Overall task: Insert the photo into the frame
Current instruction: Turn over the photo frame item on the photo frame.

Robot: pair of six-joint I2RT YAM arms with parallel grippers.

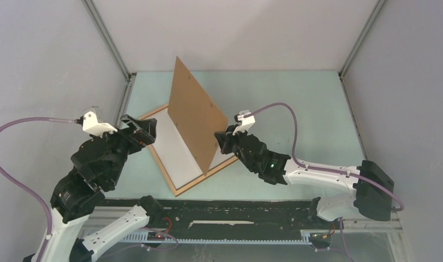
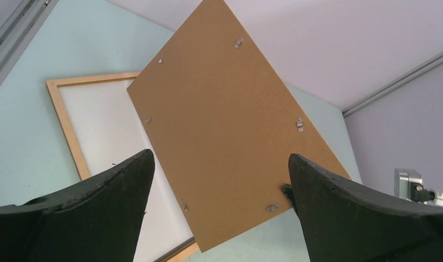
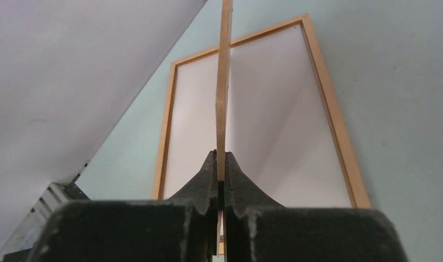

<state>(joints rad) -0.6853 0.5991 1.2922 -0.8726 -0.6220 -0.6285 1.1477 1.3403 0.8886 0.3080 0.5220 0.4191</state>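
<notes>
The frame (image 1: 203,179) lies flat on the table, a thin light wooden rectangle. A flat white surface (image 1: 173,144) fills it, which looks like the photo's plain back; no picture side shows. My right gripper (image 1: 222,139) is shut on the lower right edge of a brown backing board (image 1: 195,123), which stands tilted on edge over the frame. The right wrist view shows the board edge-on (image 3: 225,82) pinched between the jaws (image 3: 220,155), with the frame (image 3: 331,109) behind. My left gripper (image 1: 148,134) is open at the frame's left side, empty, facing the board (image 2: 225,125).
Grey enclosure walls stand close on three sides, with metal corner posts (image 1: 107,38) at the back. Small metal tabs (image 2: 299,124) dot the board's face. The pale green table (image 1: 295,103) stretches to the right of the frame.
</notes>
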